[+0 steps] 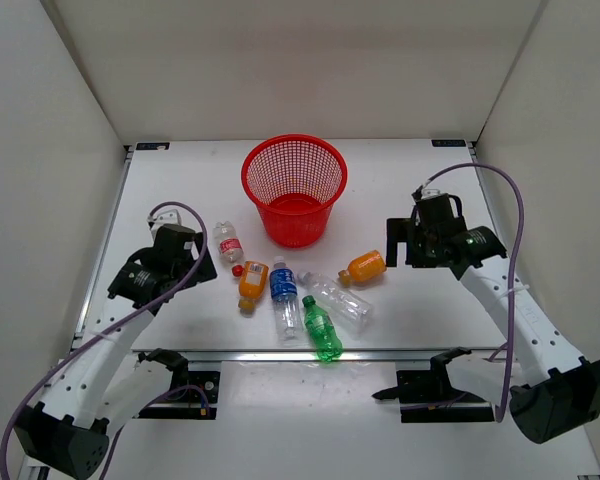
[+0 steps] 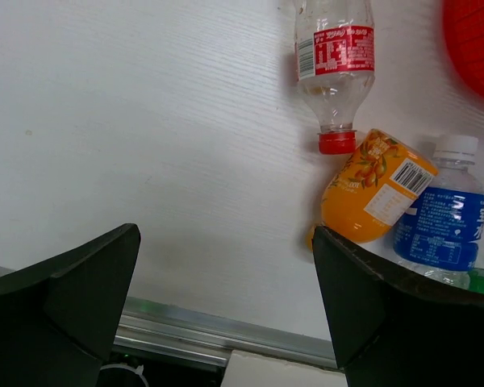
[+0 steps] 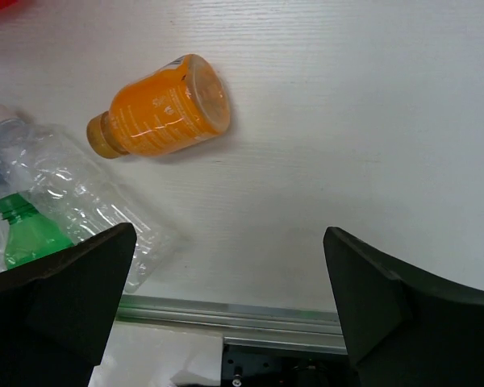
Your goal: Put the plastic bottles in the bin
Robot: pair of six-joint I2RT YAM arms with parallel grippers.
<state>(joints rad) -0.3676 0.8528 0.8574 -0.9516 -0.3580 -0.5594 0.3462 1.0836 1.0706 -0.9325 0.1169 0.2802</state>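
Note:
The red mesh bin point(image 1: 294, 190) stands at the table's far middle. Six bottles lie in front of it: a clear one with a red cap point(image 1: 228, 243), an orange one point(image 1: 252, 284), a blue-label one point(image 1: 284, 296), a plain clear one point(image 1: 340, 298), a green one point(image 1: 321, 328) and a second orange one point(image 1: 364, 267). My left gripper point(image 1: 198, 266) is open and empty, left of the red-cap bottle point(image 2: 335, 56) and the orange bottle point(image 2: 375, 189). My right gripper point(image 1: 400, 243) is open and empty, just right of the second orange bottle point(image 3: 161, 109).
The metal rail point(image 1: 310, 354) runs across the table, close below the green bottle. White walls enclose the table on the left, back and right. The plain clear bottle point(image 3: 64, 193) and the green bottle point(image 3: 28, 234) show at the left of the right wrist view.

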